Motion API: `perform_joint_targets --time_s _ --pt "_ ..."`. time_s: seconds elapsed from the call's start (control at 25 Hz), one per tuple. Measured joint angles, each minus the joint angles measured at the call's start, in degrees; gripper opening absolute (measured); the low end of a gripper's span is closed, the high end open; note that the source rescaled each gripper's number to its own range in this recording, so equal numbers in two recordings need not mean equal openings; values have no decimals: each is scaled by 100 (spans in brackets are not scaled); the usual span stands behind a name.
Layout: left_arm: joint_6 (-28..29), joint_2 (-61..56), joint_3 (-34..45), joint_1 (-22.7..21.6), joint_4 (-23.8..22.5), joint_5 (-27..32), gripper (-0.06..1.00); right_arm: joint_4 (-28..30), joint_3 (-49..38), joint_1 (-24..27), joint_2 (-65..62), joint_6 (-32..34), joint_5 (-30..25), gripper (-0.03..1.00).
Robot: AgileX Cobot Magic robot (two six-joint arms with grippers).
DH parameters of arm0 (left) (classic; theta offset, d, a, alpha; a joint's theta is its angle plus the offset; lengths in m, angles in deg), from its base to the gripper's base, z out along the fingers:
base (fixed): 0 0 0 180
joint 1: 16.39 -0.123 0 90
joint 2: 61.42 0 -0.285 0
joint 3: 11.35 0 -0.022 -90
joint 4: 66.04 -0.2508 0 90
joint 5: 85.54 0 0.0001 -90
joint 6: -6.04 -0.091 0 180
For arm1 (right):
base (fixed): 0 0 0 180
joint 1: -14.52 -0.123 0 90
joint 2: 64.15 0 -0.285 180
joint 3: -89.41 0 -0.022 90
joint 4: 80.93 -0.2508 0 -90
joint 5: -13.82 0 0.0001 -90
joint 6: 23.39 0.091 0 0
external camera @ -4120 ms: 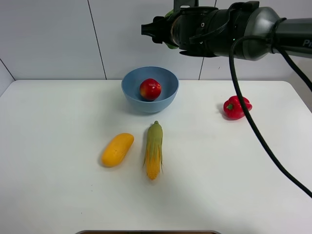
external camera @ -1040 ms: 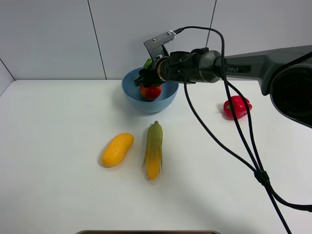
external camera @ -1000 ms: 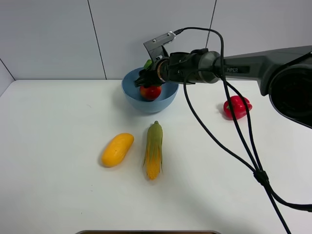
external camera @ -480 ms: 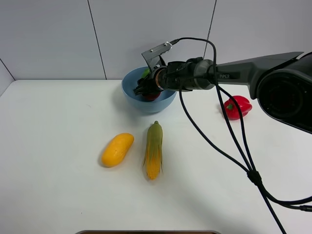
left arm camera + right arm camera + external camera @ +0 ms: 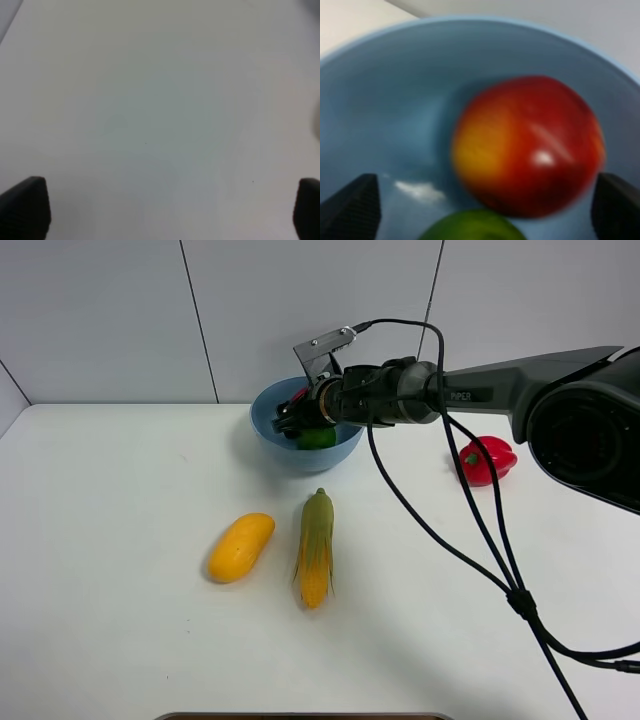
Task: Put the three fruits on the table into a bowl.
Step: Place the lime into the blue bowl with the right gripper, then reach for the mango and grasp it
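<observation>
**Green lime let go into the bowl; only the mango is left out**

The right gripper (image 5: 292, 418) reaches down into the light-blue bowl (image 5: 262, 430). A second ago its jaws were narrower, with the lime held up between them. Now the jaws stand wide apart, and the lime (image 5: 318, 438) lies loose on the bowl floor just beneath them. The gripper is empty.

By my reckoning, two of the three fruits are now in the bowl. The yellow-orange mango (image 5: 241, 546) lies on the white table (image 5: 100, 640), well apart from the gripper and out in front of the bowl, exactly where it lay before. A corn cob (image 5: 316, 547) beside the mango and a red bell pepper (image 5: 486, 460) far off behind the gripper's arm are not part of the job. The likely next step is to lift clear of the bowl and go for the mango.

In the high camera, the arm covers nearly all of the red apple, so only the lime shows in the bowl. The right wrist camera looks straight into the bowl. There the apple (image 5: 527, 145) sits just beyond the lime, seemingly touching it, though the picture is blurred. Its dark fingertips (image 5: 350, 205) stand at either edge, clear of both fruits.

The left gripper (image 5: 165, 207) shows only in its own wrist view, where it is open over bare tabletop with nothing between its jaws. Only the high camera shows the mango.
</observation>
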Motion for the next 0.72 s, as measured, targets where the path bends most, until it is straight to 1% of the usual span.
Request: perform_joint_targets --time_s 0.12,0.2,0.44,0.72 --pt "0 0 0 0 0 0 100 0 0 0 0 127 -284 92" --pt "0 0 0 0 0 0 100 0 0 0 -21 127 -355 93" --pt "-2 0 0 0 0 0 100 -6 0 0 -225 127 -349 93" --pt "-2 0 0 0 0 0 100 -258 0 -123 -680 56 -356 93"
